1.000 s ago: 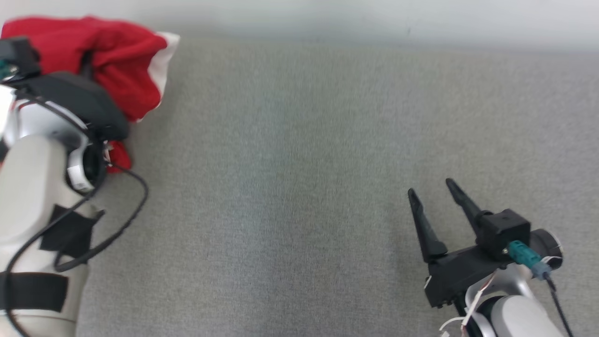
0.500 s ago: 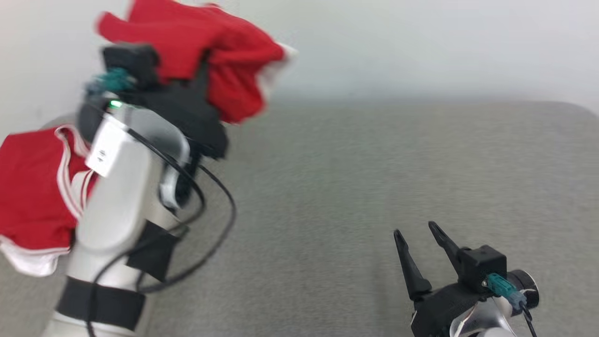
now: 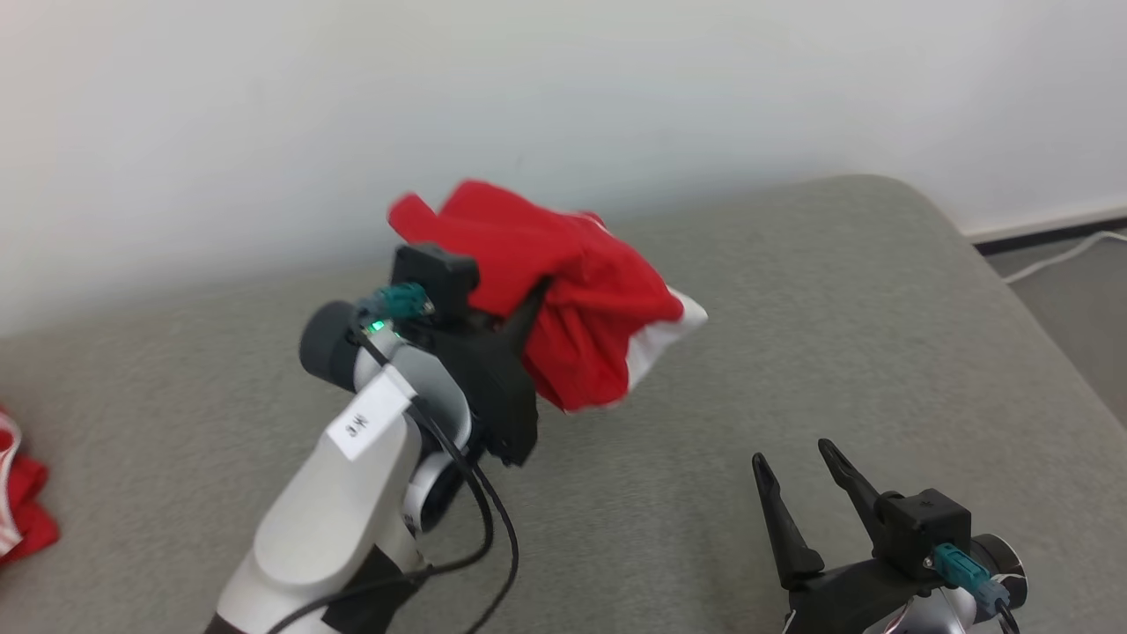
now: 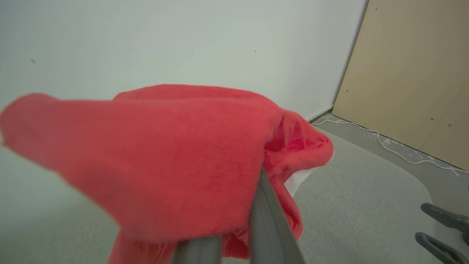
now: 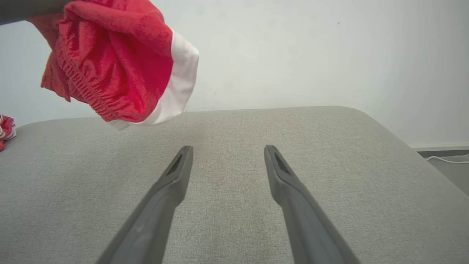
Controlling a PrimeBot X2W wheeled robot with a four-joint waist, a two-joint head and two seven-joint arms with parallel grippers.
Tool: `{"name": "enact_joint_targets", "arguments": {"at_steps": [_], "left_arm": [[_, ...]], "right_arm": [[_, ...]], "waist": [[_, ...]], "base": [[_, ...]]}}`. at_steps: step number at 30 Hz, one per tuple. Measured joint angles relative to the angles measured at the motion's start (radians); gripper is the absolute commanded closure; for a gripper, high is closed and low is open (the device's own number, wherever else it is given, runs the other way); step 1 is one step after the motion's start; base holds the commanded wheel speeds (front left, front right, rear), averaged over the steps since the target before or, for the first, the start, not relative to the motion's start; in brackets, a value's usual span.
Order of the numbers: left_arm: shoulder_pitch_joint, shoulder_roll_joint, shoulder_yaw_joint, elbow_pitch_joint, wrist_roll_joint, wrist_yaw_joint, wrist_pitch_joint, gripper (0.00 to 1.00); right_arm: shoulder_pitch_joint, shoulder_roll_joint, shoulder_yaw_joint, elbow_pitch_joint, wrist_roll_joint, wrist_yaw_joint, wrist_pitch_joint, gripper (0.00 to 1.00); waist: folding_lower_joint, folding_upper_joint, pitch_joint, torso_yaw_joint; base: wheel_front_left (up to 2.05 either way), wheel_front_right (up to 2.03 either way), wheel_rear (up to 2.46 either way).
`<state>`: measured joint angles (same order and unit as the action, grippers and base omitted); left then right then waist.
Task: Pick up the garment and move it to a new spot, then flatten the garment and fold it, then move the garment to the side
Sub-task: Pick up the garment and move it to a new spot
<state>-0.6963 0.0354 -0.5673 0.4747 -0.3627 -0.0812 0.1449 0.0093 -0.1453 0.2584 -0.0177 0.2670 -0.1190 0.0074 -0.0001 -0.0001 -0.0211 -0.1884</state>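
Note:
The garment is a bunched red piece with a white hem, hanging in the air above the grey padded surface. My left gripper is shut on it, its tips buried in the cloth. In the left wrist view the garment drapes over one dark finger. My right gripper stands open and empty at the lower right, low over the surface. From the right wrist view the garment hangs up to the left of my right gripper, well apart from it.
Another red garment with white stripes lies at the far left edge of the surface. A white wall rises behind. The surface rounds off at the right, with floor, a white cable and a tan board beyond.
The head view has swung up and to the right. My left arm has carried the garment from beside the striped garment toward the middle of the surface. The right gripper stays open.

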Motion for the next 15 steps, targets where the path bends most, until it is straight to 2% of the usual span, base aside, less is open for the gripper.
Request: {"name": "enact_joint_targets", "arguments": {"at_steps": [5,11,15], "left_arm": [[0.036,0.001,-0.049,0.003,0.008,-0.007,0.022,1.00],[0.049,0.005,-0.064,0.050,0.030,0.002,0.043,1.00],[0.052,0.011,-0.076,0.094,0.037,0.000,0.058,1.00]], "right_arm": [[-0.001,0.008,0.008,-0.007,0.000,0.000,0.000,0.00],[-0.031,0.017,0.020,-0.012,0.001,0.001,0.000,0.00],[-0.037,0.017,0.009,-0.008,0.008,0.000,-0.008,0.00]], "waist": [[0.0001,0.0000,0.006,-0.077],[0.0001,0.0000,0.037,-0.179],[0.0002,0.0000,0.074,-0.217]], "base": [[0.00,0.00,0.00],[0.00,0.00,0.00],[0.00,0.00,0.00]]}}
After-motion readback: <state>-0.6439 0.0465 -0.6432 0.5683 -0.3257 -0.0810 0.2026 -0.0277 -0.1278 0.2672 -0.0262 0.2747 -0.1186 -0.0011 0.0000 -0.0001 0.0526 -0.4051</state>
